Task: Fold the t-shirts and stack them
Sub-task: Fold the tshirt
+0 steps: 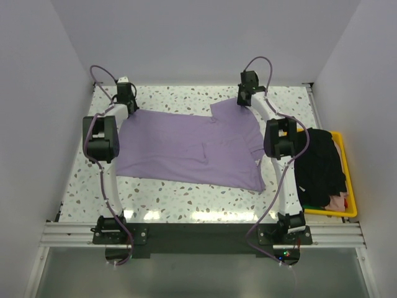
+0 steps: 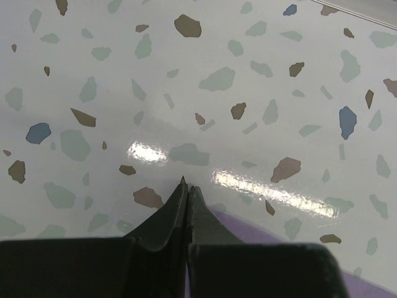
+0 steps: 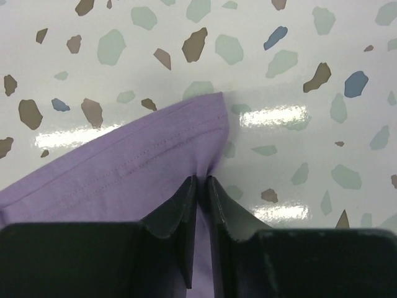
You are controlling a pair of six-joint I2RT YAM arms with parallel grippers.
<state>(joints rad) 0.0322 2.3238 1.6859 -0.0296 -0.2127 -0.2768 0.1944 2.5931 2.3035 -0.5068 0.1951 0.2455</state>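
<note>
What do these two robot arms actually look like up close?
Both the left arm and right arm are slim white tubes joined by chunky black joint housings, with a thin purple cable looping along each. The left gripper and right gripper each end in two black fingers tapering to points.

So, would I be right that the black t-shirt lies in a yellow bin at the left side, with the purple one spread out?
Not quite: the top view shows the yellow bin with the black t-shirt at the right side, not the left. The purple t-shirt is indeed spread out on the table.
</note>
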